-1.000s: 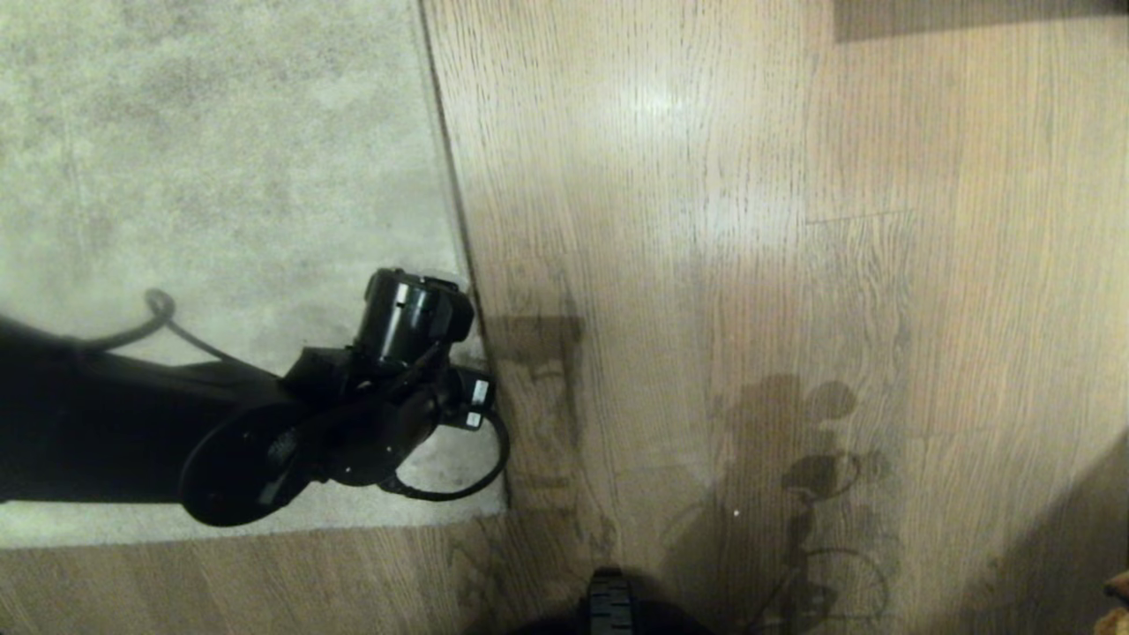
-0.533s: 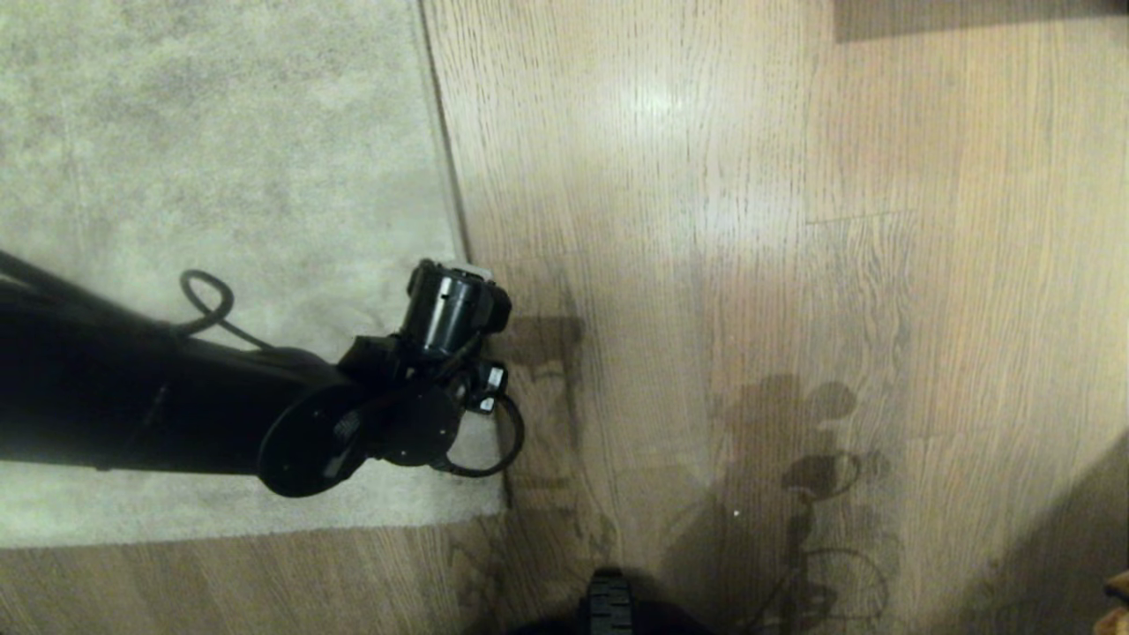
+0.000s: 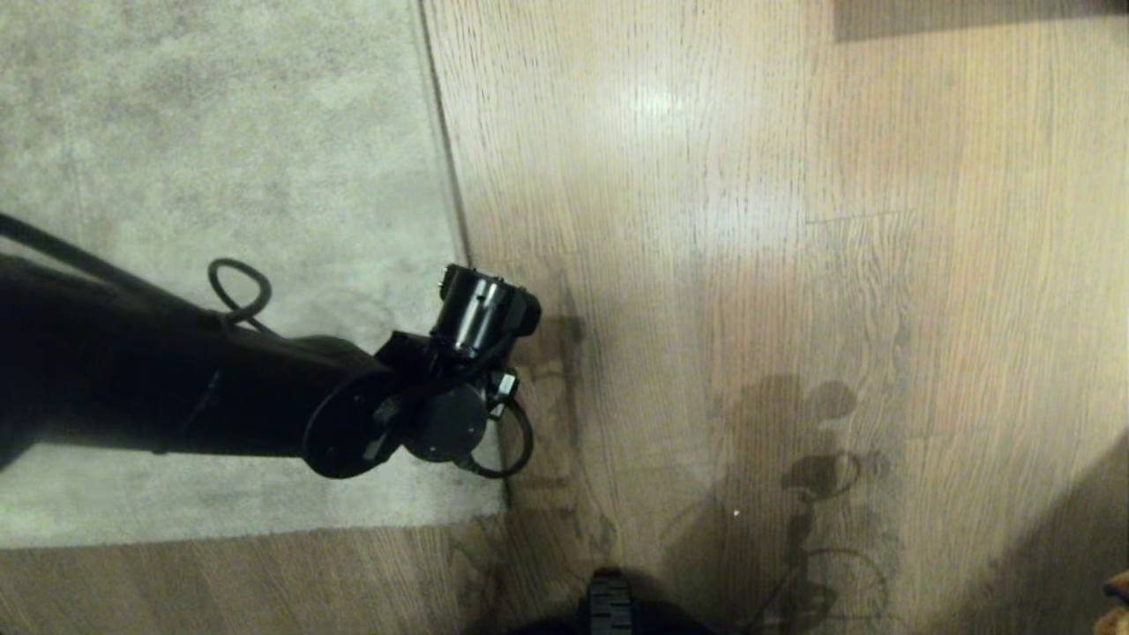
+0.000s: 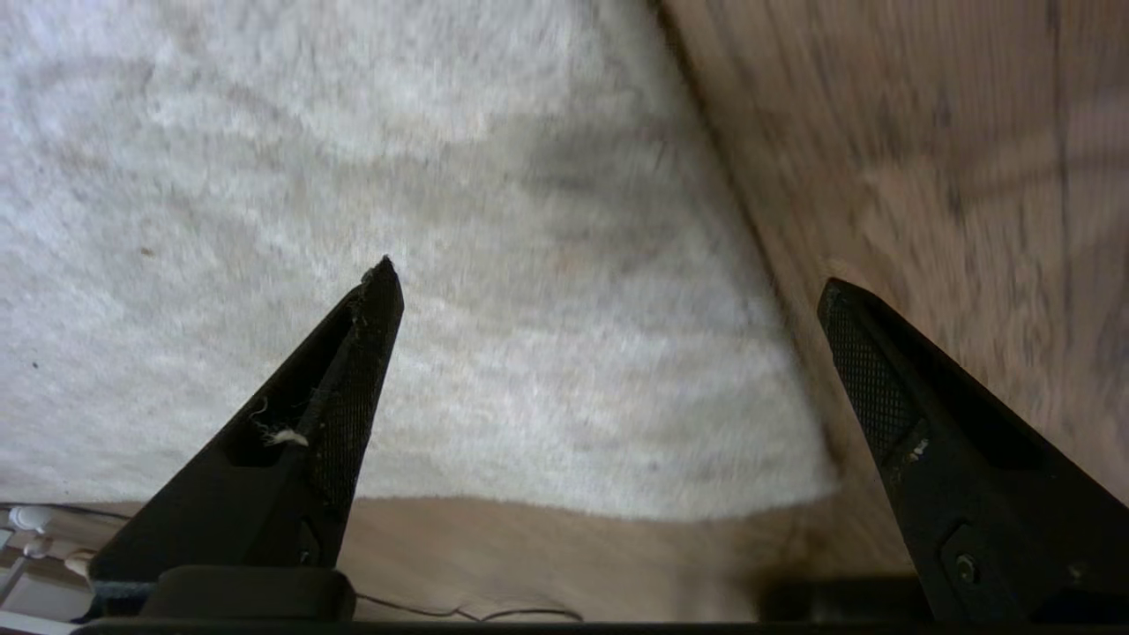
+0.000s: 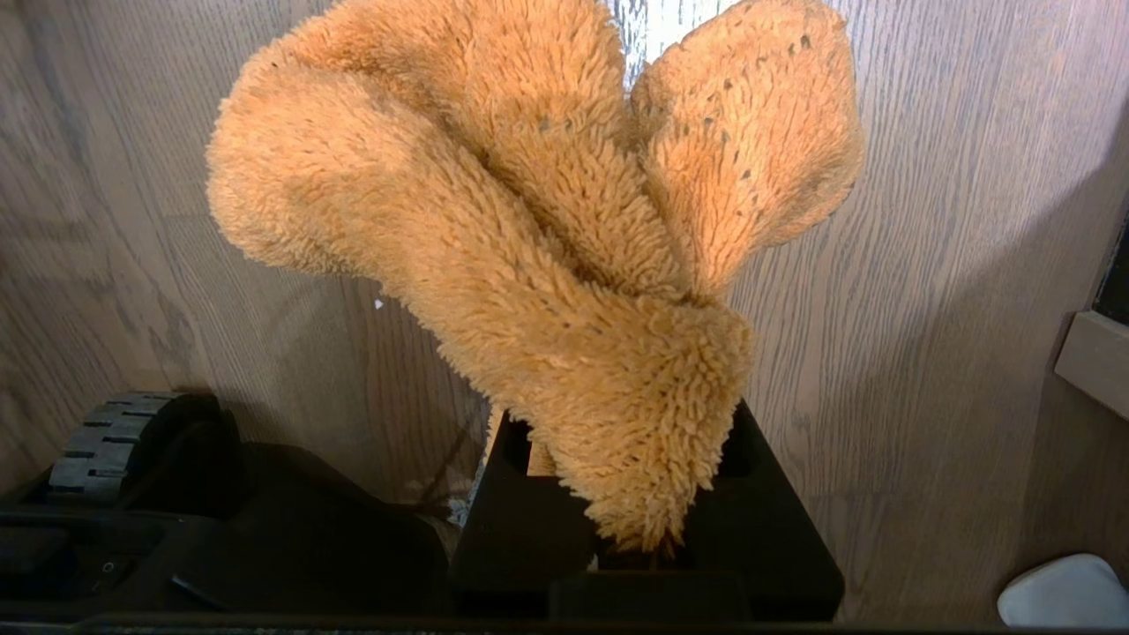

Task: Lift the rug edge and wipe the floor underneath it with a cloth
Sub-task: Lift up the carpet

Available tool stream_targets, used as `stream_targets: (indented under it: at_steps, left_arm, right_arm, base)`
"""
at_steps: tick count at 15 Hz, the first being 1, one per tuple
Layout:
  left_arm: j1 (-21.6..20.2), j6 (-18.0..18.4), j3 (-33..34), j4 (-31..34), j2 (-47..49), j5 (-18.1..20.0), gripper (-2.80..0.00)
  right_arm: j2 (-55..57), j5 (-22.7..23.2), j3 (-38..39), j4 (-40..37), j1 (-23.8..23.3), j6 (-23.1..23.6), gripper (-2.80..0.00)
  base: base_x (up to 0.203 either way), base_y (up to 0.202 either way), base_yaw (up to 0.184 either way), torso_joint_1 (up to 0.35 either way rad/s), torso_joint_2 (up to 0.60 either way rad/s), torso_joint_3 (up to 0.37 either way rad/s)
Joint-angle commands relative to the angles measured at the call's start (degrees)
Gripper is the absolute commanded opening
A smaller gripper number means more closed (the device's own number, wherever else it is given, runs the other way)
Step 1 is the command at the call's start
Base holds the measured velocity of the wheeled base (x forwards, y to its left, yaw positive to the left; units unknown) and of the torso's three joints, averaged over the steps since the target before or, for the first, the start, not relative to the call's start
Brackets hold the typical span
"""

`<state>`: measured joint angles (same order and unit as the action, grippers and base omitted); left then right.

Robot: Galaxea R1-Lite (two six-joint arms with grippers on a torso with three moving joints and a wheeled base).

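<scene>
The pale grey rug lies flat on the left, and its rug edge (image 3: 450,194) runs down to a corner (image 3: 501,510). My left arm reaches in from the left, its wrist (image 3: 481,317) right over that edge. In the left wrist view my left gripper (image 4: 607,275) stands open above the rug edge (image 4: 732,238), one finger over pile and the other over the floor (image 4: 926,132). Nothing is between the fingers. My right gripper (image 5: 626,419) is shut on the fluffy orange cloth (image 5: 529,220), held above the floor (image 5: 926,265) with just its edge showing in the head view.
The wood-grain floor (image 3: 750,220) fills the middle and right. My base's wheel (image 3: 610,604) shows at the bottom edge. A dark strip (image 3: 970,18) lies at the top right. A white object (image 5: 1058,586) and a pale ledge (image 5: 1094,353) sit beside the right arm.
My left arm has shifted slightly right, and its wrist has gone from beside the rug edge to just over it. The rug has not moved.
</scene>
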<state>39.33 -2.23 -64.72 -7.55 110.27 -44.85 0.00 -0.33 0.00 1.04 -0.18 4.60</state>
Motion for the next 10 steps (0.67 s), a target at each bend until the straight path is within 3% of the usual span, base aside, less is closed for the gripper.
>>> stream_targets:
  at_steps: [1,10]
  left_arm:
    - [0.1,-0.1,-1.6,0.0,2.7,-0.6,0.00]
    - [-0.5,0.0,-3.0,0.1,6.9,-3.3,0.00]
  right_arm:
    - [0.0,0.0,0.0,0.0,0.0,0.1,-2.80]
    - [0.1,0.0,0.0,0.0,0.0,0.1,-2.80]
  base:
    - [0.000,0.000,0.000,0.000,0.00,0.000]
    - [0.000,0.000,0.000,0.000,0.00,0.000]
